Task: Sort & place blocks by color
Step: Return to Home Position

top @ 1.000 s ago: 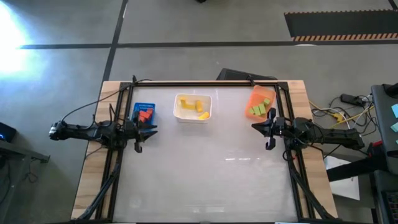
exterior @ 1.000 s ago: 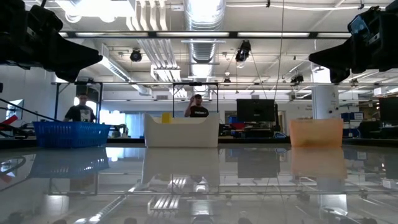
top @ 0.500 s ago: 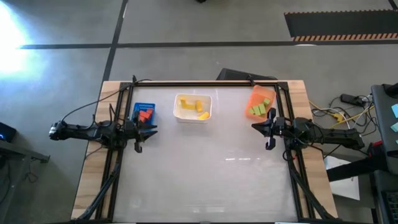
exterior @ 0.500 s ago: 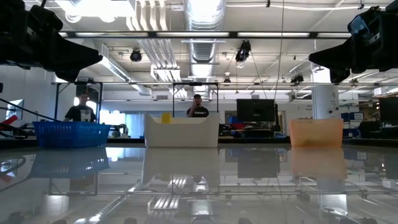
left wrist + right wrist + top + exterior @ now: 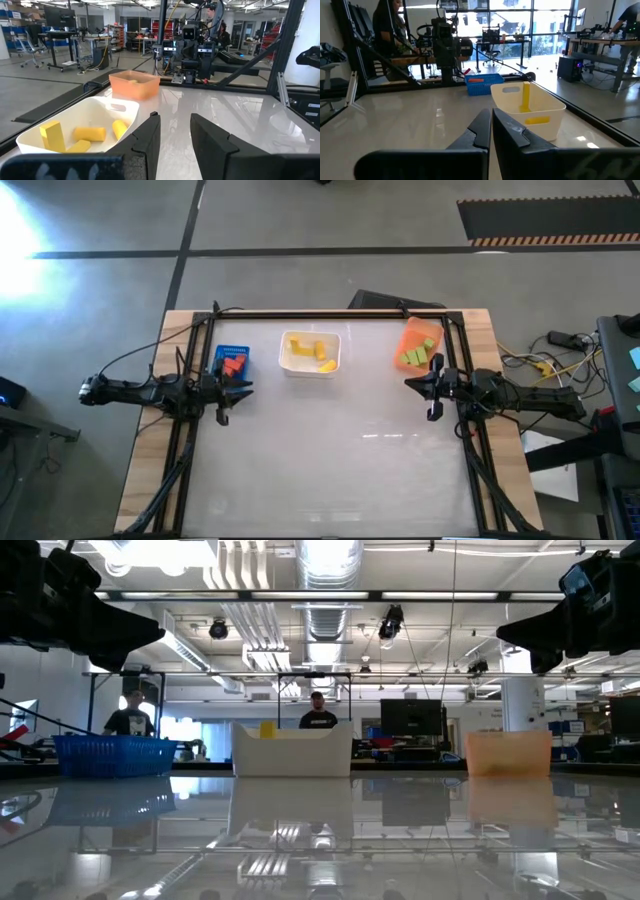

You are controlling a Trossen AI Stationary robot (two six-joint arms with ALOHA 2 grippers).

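Note:
The blocks lie sorted in three bins along the table's far side. Red blocks are in the blue bin, yellow blocks in the white bin, and green blocks in the orange bin. In the white bin one yellow bar stands leaning against the wall. My left gripper hovers open just near of the blue bin and holds nothing; its fingers stand apart. My right gripper hovers shut and empty near the orange bin.
A glossy white tabletop stretches from the bins to the near edge. A dark frame runs round the table's far and side edges. People stand in the room beyond the table.

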